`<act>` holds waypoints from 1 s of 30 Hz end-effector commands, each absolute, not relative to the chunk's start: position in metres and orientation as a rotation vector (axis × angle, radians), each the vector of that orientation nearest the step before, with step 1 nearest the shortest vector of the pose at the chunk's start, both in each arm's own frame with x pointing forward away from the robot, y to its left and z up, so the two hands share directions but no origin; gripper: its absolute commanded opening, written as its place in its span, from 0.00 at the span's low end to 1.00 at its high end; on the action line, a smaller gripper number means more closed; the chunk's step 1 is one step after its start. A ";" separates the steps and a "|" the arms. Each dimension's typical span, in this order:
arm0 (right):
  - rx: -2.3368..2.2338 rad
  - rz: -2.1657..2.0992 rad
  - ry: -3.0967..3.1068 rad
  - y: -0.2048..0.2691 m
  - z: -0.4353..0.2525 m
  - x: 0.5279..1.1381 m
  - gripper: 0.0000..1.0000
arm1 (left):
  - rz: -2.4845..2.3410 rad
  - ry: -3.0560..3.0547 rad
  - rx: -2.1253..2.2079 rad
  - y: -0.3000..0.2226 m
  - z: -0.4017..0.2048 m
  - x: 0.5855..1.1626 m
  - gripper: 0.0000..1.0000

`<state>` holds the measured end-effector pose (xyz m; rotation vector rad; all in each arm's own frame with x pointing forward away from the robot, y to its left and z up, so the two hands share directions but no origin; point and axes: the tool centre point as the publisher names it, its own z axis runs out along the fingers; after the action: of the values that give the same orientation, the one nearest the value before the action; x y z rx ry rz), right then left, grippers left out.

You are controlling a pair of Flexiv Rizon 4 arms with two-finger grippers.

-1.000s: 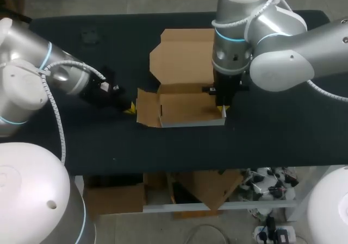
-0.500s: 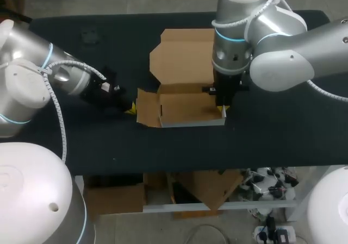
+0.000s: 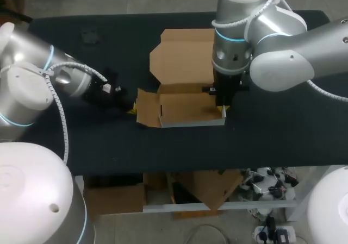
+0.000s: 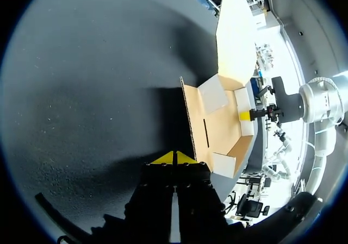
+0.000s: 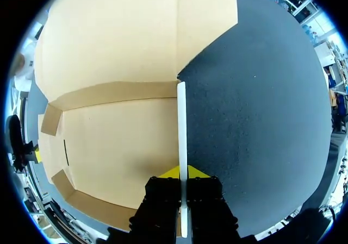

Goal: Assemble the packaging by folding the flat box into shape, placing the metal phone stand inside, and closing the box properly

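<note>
The brown cardboard box (image 3: 187,108) lies half folded at the table's middle, its lid (image 3: 182,56) flat behind the tray. My right gripper (image 3: 223,109) points down at the tray's right side. In the right wrist view this gripper (image 5: 182,172) is shut on the upright right wall (image 5: 182,119), one finger on each face. My left gripper (image 3: 129,107) sits low, just left of the raised left flap (image 3: 145,108). Seen from the left wrist, that gripper (image 4: 174,158) is shut on nothing, its tips close beside the flap (image 4: 191,119). No phone stand shows inside the box.
The black table (image 3: 283,124) stretches wide to the right of the box and along its front. A small dark object (image 3: 87,36), hard to make out, lies at the back left.
The left arm's elbow has shifted slightly. Both grippers and the box stay where they were.
</note>
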<state>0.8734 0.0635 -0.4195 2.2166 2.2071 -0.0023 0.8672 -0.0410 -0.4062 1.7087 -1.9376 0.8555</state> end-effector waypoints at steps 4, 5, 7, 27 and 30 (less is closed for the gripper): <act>2.217 -0.008 2.206 0.065 -0.419 0.874 0.00 | 0.930 -1.922 1.698 -0.048 -0.412 0.862 0.00; 2.217 -0.008 2.206 0.065 -0.419 0.874 0.00 | 0.930 -1.924 1.696 -0.048 -0.412 0.862 0.00; 2.217 -0.008 2.206 0.065 -0.419 0.874 0.00 | 0.928 -1.928 1.698 -0.048 -0.412 0.862 0.00; 2.217 -0.008 2.206 0.065 -0.419 0.874 0.00 | 0.841 -1.988 1.794 -0.006 -0.387 0.864 0.00; 2.217 -0.008 2.206 0.065 -0.419 0.874 0.00 | 0.827 -1.995 1.804 -0.002 -0.382 0.864 0.00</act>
<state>0.8734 0.0635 -0.4195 2.2166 2.2071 -0.0023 0.8666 -0.0046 -0.3932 1.7926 -1.9859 0.8569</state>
